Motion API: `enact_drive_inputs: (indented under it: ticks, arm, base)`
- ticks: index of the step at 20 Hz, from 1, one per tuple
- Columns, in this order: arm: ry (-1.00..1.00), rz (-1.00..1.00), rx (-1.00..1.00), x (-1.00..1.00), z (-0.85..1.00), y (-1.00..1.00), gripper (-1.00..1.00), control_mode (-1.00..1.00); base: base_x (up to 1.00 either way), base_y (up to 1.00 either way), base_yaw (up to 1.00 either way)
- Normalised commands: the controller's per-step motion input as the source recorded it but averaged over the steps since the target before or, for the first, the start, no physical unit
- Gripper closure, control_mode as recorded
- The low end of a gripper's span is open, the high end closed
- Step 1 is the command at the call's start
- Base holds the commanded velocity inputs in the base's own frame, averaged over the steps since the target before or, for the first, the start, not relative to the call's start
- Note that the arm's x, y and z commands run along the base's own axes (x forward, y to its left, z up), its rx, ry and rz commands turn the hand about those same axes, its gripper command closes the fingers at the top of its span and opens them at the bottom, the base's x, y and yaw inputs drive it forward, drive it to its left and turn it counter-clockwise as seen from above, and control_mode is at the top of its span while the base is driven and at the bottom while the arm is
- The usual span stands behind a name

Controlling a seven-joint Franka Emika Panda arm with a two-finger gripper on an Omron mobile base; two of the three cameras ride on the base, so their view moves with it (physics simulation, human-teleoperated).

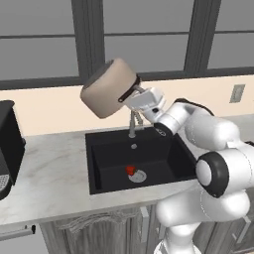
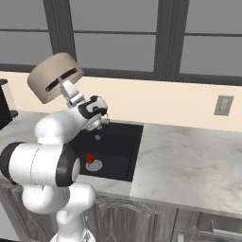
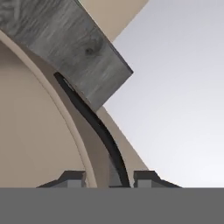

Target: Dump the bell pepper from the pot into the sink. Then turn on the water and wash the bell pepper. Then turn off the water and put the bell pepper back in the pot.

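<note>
So the two-finger gripper (image 3: 108,177) is clamped tight on the rim of the large round beige-tan pot (image 1: 108,88), right by its dark curved side handle (image 3: 94,127). You can see the small dark fingertips (image 3: 72,178) pinching either side of the wall in the hand view. The pot is held up high over the counter, tipped well over, its base showing to the left base camera.

Below it, the small red rounded bell pepper (image 1: 130,170) is already down in the rectangular matte black sink (image 1: 106,146), sitting right against the round silver drain (image 1: 138,176). So the dump looks basically done to me.

What I'd watch now: that's a rim pinch on a big pot, so swing it slowly and level it out before setting it on the light marble counter (image 1: 49,168), clear of the basin. Keep it away from the slim grey metal faucet (image 1: 133,124) sitting just under the wrist, since that's needed next for the water. No stream visible yet.
</note>
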Motion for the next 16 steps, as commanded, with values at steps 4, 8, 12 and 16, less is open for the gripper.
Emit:
enact_drive_inputs:
  ticks: [4, 8, 12, 16]
  arm:
    - [-0.27, 0.00, -0.29, -1.00, 0.01, 1.00, 1.00, -1.00]
    - [-0.39, 0.00, -0.49, -0.71, 0.00, 0.90, 1.00, -1.00]
    - [-0.43, 0.00, -0.67, 0.00, 0.00, 0.77, 1.00, -1.00]
    - [-0.43, 0.00, -0.74, -0.08, -0.01, 0.75, 1.00, -1.00]
  base:
    - [0.00, 0.00, 0.00]
    - [0.00, 0.00, 0.00]
    - [0.00, 0.00, 0.00]
    - [0.00, 0.00, 0.00]
